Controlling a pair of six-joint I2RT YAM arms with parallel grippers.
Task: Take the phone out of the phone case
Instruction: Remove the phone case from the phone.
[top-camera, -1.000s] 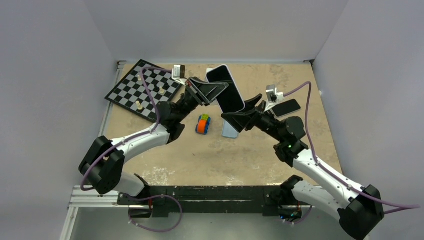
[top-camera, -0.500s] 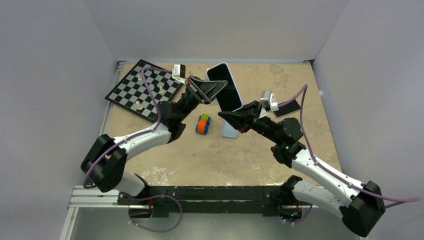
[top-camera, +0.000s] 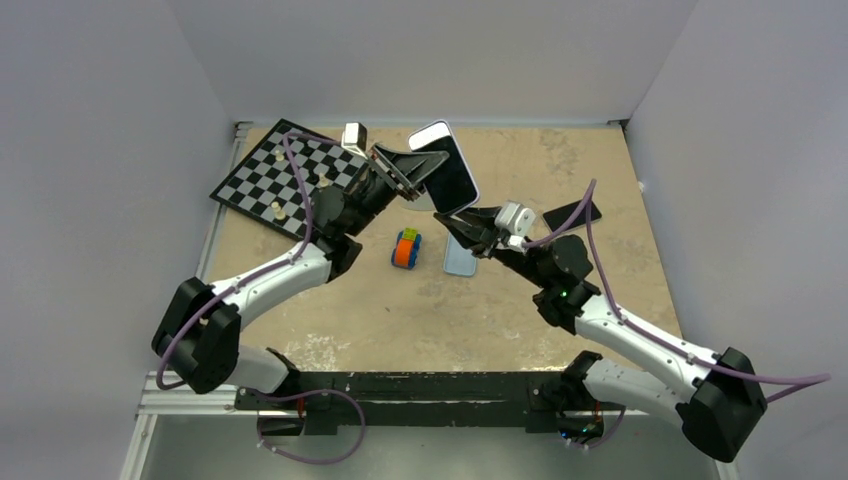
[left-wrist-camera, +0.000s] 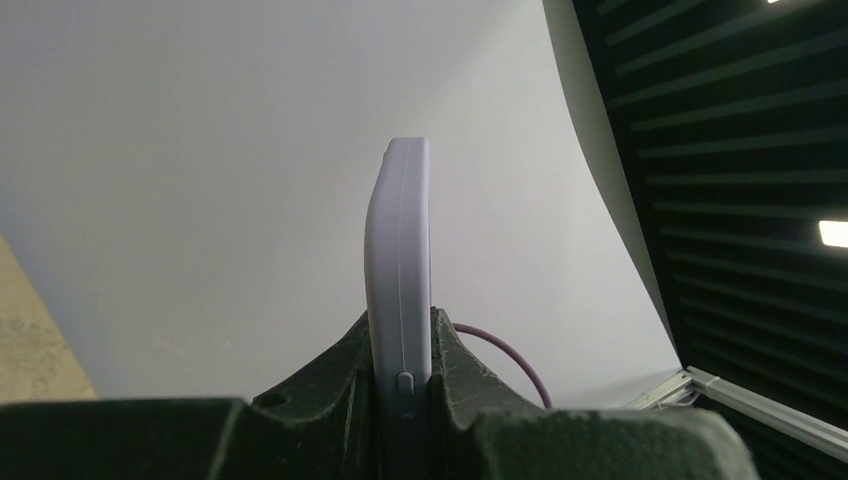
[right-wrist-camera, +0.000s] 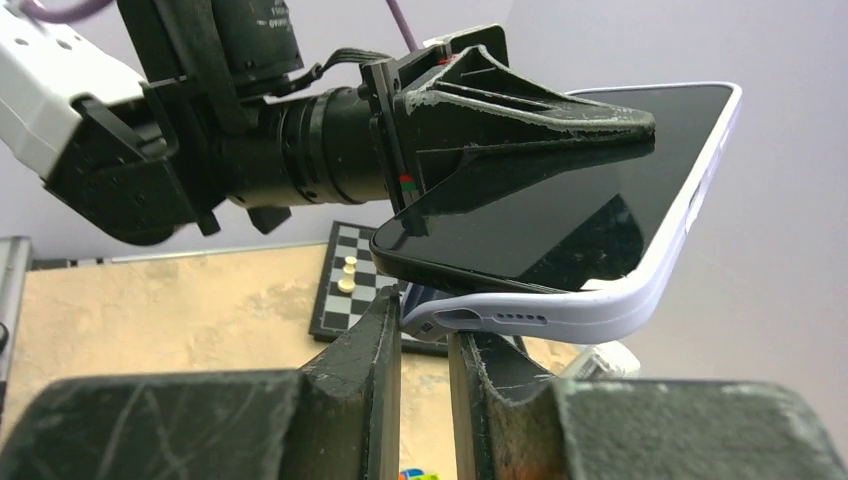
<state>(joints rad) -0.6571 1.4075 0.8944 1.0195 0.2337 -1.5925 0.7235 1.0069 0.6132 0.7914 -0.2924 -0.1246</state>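
Observation:
The phone (top-camera: 458, 185) has a black screen and sits in a lavender case (top-camera: 443, 124). My left gripper (top-camera: 438, 170) is shut on it and holds it in the air above the table's far middle. In the left wrist view the case (left-wrist-camera: 398, 230) stands edge-on between the fingers of the left gripper (left-wrist-camera: 400, 330). My right gripper (top-camera: 452, 215) is at the phone's lower end. In the right wrist view its jaws (right-wrist-camera: 425, 310) stand narrowly apart, closed on the case's bottom corner (right-wrist-camera: 440, 322). That corner is peeled away from the phone (right-wrist-camera: 560, 200).
A chessboard (top-camera: 285, 175) with a few pieces lies at the far left. A small colourful toy (top-camera: 405, 248) and a pale blue flat case or phone (top-camera: 460, 258) lie mid-table under the grippers. A dark phone (top-camera: 572, 214) lies at the right.
My right gripper has moved left and up to the phone's lower corner and its jaws have narrowed. My left gripper has moved the phone slightly back and left.

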